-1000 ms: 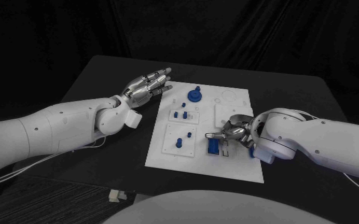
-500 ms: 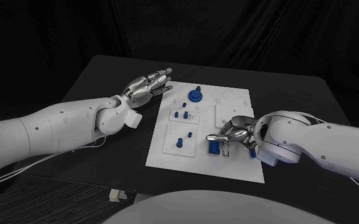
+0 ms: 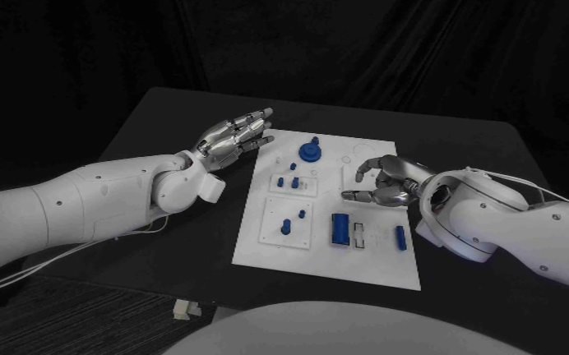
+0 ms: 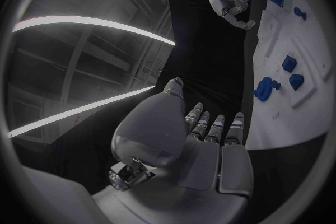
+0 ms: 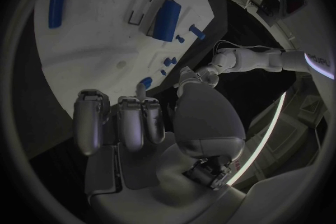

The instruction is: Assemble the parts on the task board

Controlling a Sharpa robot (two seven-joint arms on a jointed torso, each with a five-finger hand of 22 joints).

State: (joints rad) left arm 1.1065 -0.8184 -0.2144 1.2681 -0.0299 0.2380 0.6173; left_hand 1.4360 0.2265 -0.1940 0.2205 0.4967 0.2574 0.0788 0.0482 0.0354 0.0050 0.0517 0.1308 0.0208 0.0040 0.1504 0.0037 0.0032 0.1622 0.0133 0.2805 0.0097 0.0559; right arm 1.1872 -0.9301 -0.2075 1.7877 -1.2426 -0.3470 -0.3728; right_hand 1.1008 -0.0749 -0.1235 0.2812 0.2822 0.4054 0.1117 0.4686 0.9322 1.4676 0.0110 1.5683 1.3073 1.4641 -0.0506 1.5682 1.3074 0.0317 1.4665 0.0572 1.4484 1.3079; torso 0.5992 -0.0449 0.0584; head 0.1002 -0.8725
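While the white rectangular task board [image 3: 356, 265] is lying flat in the middle of the black counter [image 3: 154, 125], the robot's right hand [image 3: 386, 182] is hovering over the board's right half, palm turned down and fingers loosely curled and apart, with nothing in its grasp. Its white right arm [image 3: 498, 223] is reaching in from the counter's right side. Just beside that hand, nearer the robot, a long blue block [image 3: 340, 228] is sitting in a slot on the board, and a slim blue bar [image 3: 401, 237] is lying close to the board's right edge. A round blue knob-shaped part [image 3: 309, 152] is standing at the board's far end, with small blue pegs [image 3: 284, 181] between. The left hand [image 3: 235, 136] is hovering off the board's far left corner, fingers stretched out straight and close together, holding nothing, its arm [image 3: 95, 207] held above the counter.
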